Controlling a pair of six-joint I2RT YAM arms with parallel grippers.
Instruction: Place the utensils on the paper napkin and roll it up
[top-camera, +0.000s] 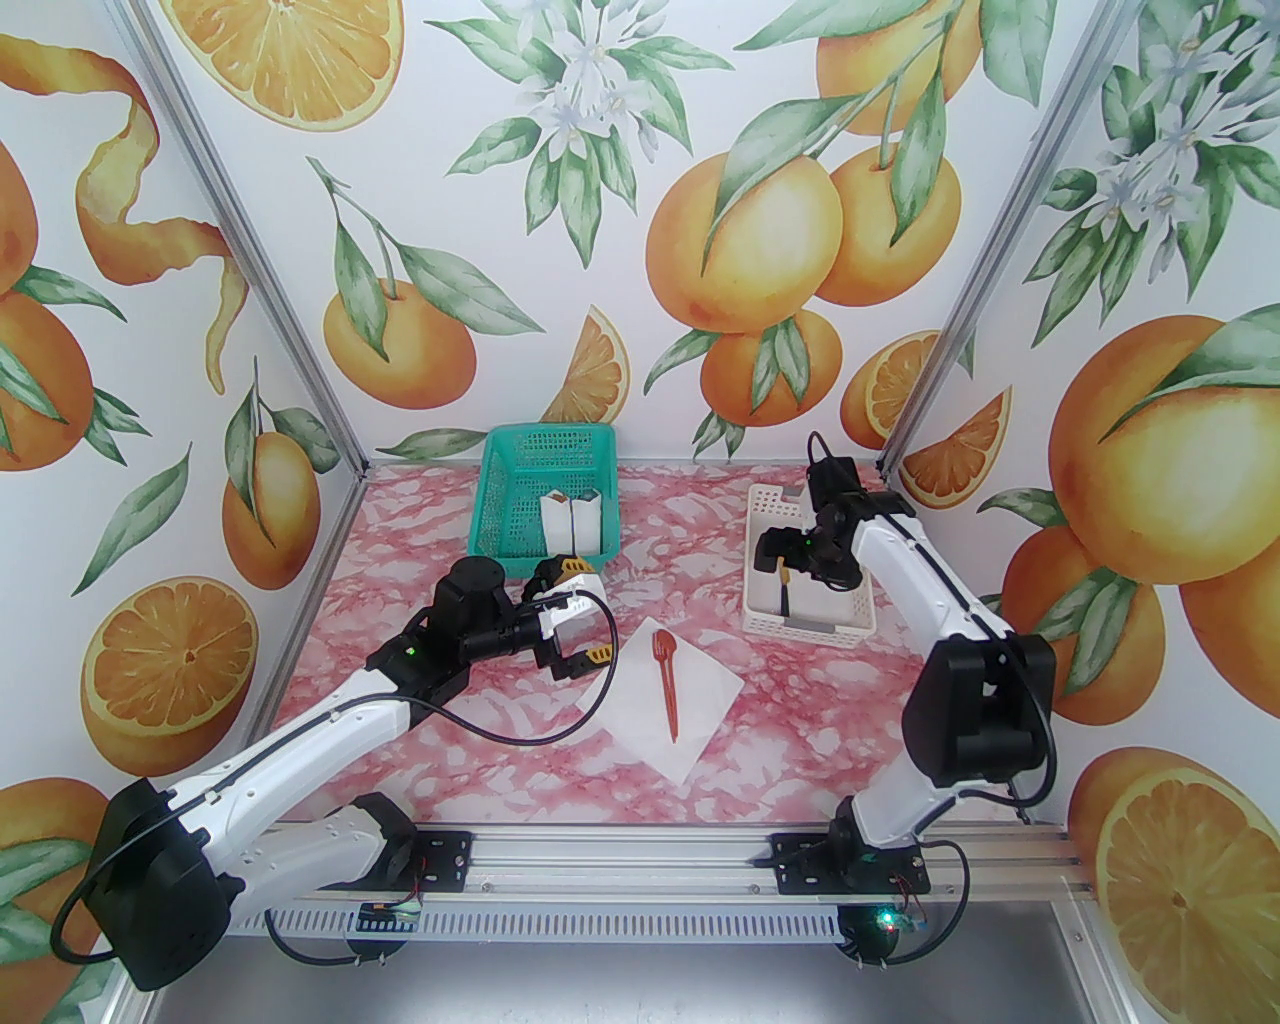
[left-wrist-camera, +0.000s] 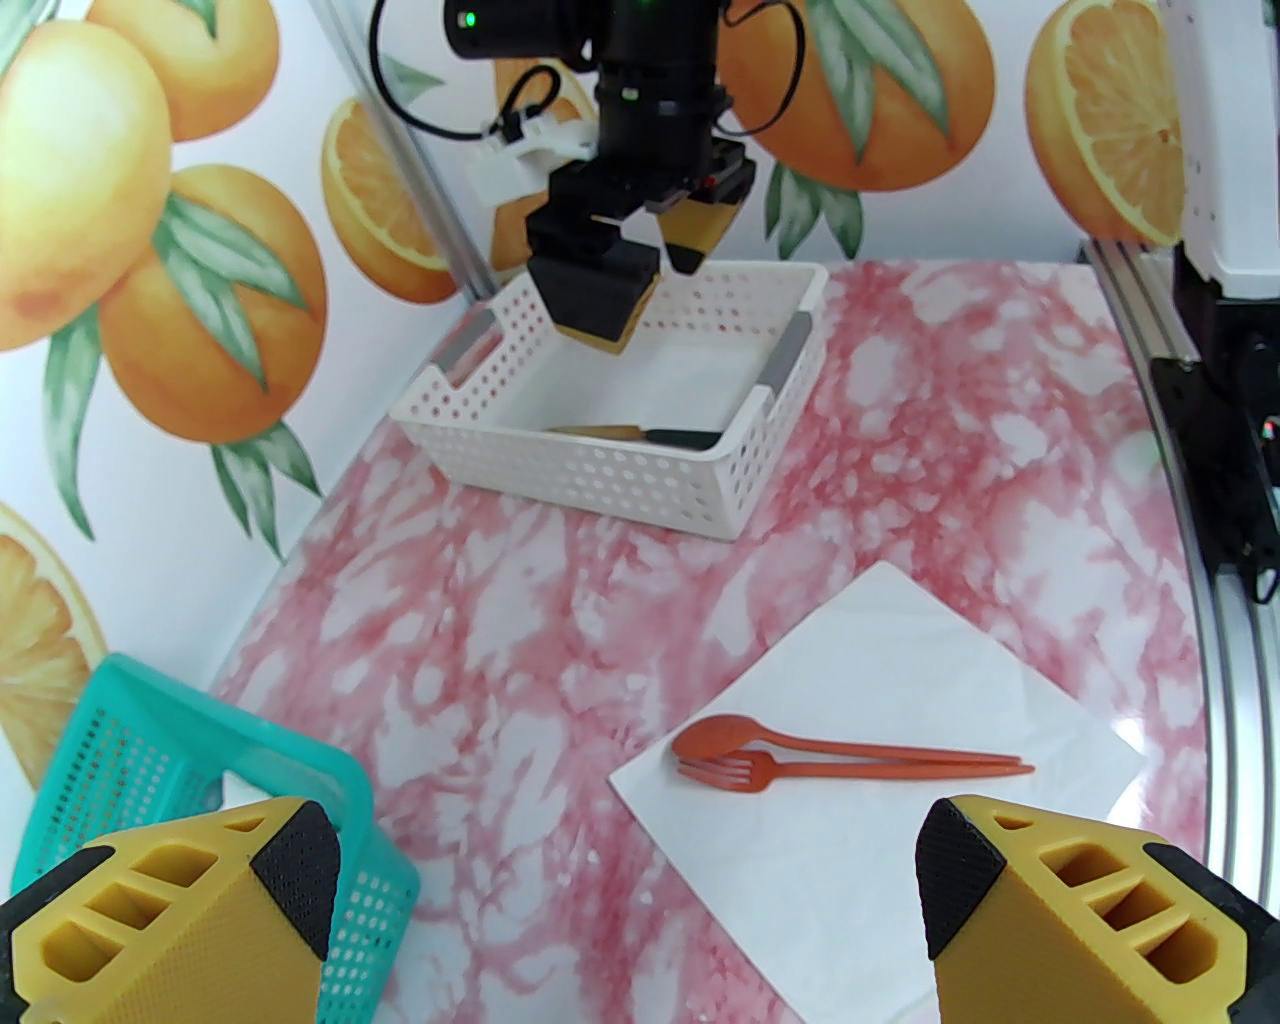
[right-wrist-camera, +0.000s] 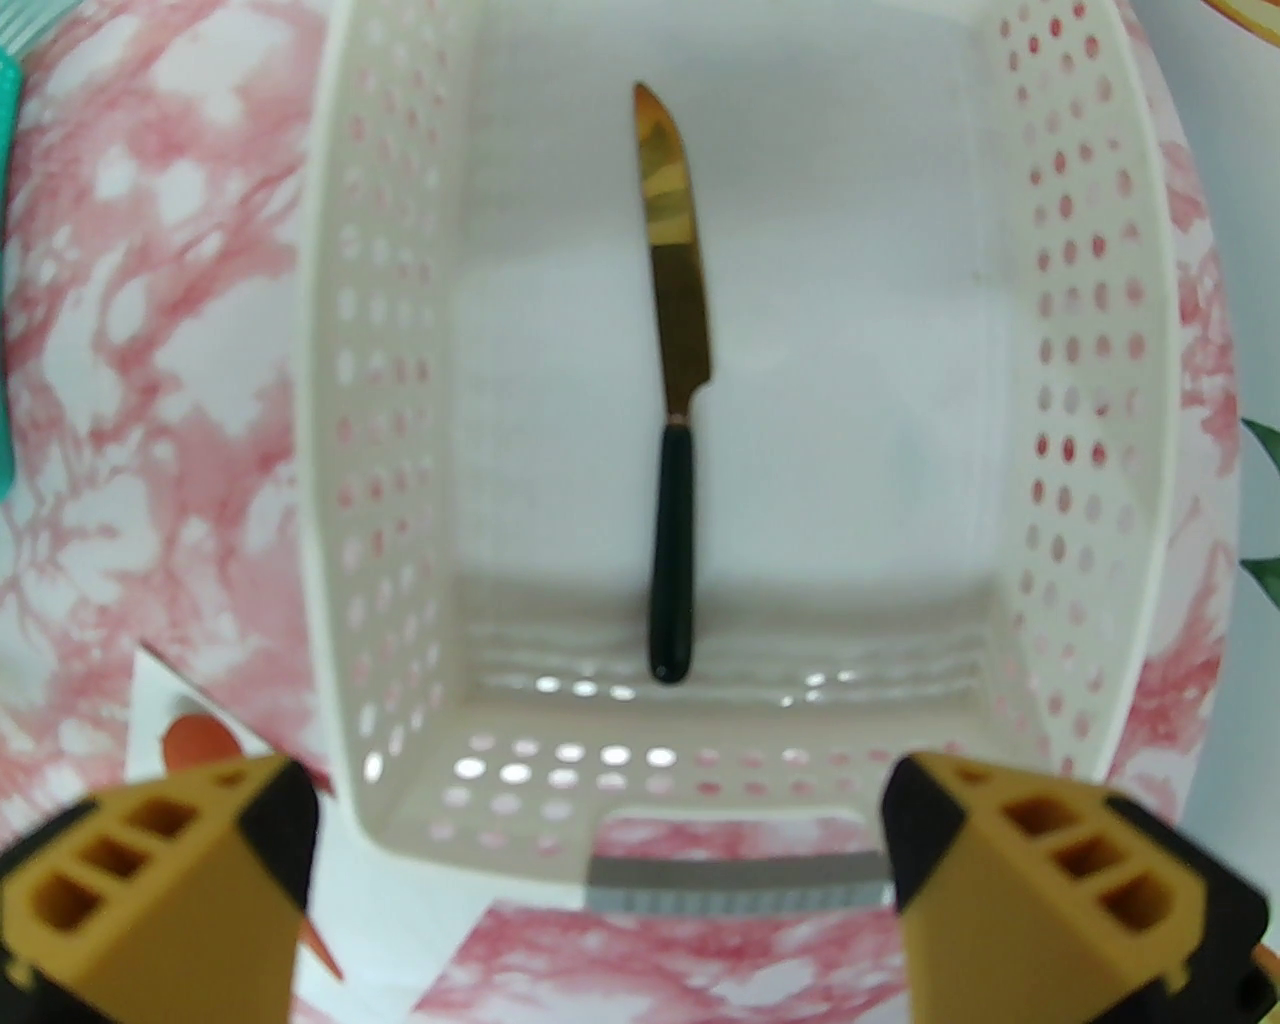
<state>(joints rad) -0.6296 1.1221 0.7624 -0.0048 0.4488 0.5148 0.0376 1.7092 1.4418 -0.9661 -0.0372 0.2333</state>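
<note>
One knife (right-wrist-camera: 672, 400) in white perforated basket (top-camera: 808, 628); gold blade + dark handle clear from R wrist cam. 2 white wrapped bundles (top-camera: 572, 525) in teal basket (top-camera: 500, 480), per top cam. Orange spoon (left-wrist-camera: 720, 737) + fork (left-wrist-camera: 725, 772) side by side on paper napkin (top-camera: 705, 690). L gripper (top-camera: 585, 615) wide open nr napkin; R gripper (right-wrist-camera: 590, 810) open, empty, over white basket.

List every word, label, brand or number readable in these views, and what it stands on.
No text can be read.
Plain, no print: white basket, teal basket, napkin, spoon, fork, knife.
On the walls: fruit pictures, no lettering.
The circuit board by the near rail: too small to read.
</note>
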